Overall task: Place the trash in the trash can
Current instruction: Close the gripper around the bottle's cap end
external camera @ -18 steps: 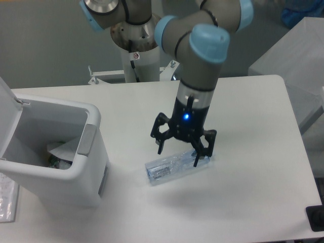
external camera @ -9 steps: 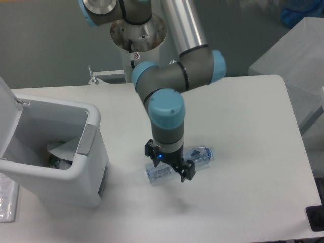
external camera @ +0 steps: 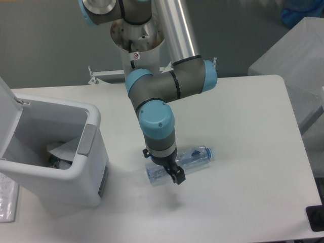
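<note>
Grasp step under way: gripper [external camera: 169,172] down over label end of clear plastic bottle [external camera: 181,162] lying on table [external camera: 243,126] just right of open white trash can [external camera: 55,152], jaw gap/hold not discernible; next, prob. firm pinch, lift, carry left to bin.

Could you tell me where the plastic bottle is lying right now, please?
The bottle lies on its side on the white table, just right of the open trash can, with the end effector down over its left end.
</note>
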Available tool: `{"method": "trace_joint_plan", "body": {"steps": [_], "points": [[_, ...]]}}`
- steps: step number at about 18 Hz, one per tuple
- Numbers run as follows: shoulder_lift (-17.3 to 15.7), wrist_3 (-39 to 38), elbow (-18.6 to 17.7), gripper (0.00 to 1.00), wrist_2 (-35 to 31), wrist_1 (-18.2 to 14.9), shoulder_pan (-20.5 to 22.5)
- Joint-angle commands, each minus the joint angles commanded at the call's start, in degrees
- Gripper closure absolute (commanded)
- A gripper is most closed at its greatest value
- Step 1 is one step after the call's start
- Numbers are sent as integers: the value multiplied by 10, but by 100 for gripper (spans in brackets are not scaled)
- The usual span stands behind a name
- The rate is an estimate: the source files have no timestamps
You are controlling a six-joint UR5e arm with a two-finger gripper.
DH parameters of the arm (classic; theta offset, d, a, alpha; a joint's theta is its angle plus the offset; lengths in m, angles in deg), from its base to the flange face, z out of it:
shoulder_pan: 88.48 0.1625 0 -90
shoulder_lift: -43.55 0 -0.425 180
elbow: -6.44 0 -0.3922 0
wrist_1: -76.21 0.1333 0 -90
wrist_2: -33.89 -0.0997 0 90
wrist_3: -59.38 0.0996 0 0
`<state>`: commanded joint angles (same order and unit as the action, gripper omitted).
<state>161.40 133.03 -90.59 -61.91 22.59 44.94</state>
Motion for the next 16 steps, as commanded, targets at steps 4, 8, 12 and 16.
{"method": "trace_joint_plan", "body": {"steps": [4, 8, 12, 16], "points": [[18, -1, 9, 0, -21, 3, -13], [30, -10, 11, 0, -21, 4, -19], [47, -30, 37, 18, -21, 4, -26], [47, -43, 42, 40, -16, -1, -26]]}}
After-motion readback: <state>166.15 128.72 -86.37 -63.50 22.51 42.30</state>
